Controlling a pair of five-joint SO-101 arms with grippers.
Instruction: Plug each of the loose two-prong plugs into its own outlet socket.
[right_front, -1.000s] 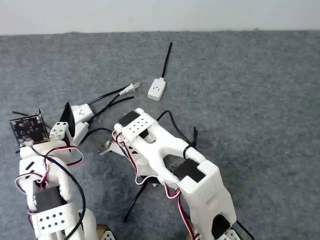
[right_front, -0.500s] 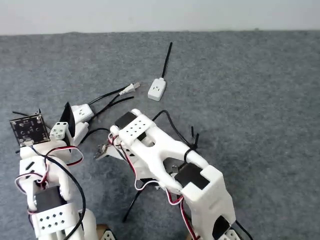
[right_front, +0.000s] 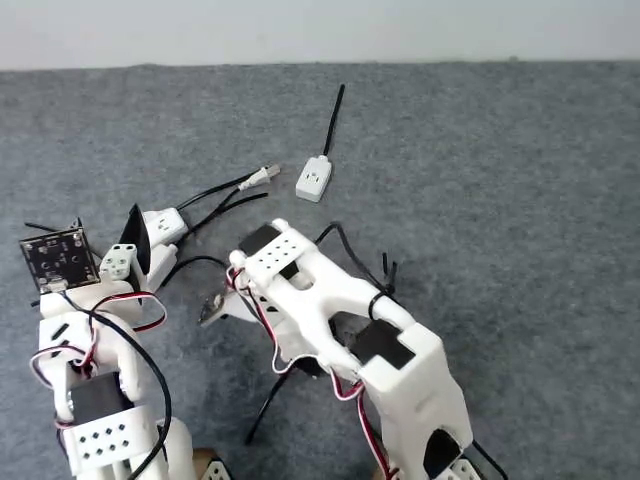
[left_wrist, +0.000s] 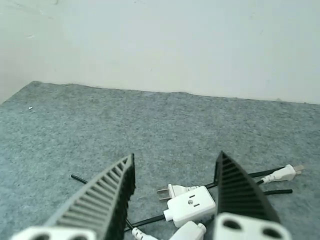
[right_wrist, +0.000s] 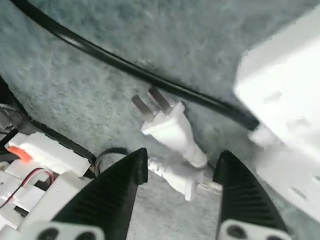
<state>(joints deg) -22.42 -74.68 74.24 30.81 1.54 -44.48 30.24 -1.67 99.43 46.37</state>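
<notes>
My left gripper (left_wrist: 176, 156) is open and hangs well above a white outlet socket (left_wrist: 190, 206) with a white two-prong plug (left_wrist: 169, 191) lying right beside it. That socket (right_front: 166, 224) lies at the table's left, just beyond the left gripper (right_front: 140, 238). A second plug (right_front: 262, 177) on a black cable lies near another white socket (right_front: 313, 178) farther back. My right gripper (right_wrist: 183, 154) is open, low over a loose white plug (right_wrist: 169, 131) with both prongs showing. It holds nothing. In the high view the right gripper (right_front: 212, 306) sits about midway across.
Black cables (right_front: 215, 195) cross the grey carpet between the sockets. One black cable (right_wrist: 150, 75) runs just past the loose plug. A small black circuit board (right_front: 56, 258) is mounted on the left arm. A large white block (right_wrist: 285, 100) stands close beside the right gripper.
The right arm swung its gripper a little to the left half a second ago and has come back, ending slightly nearer than before. The left arm has kept still.
</notes>
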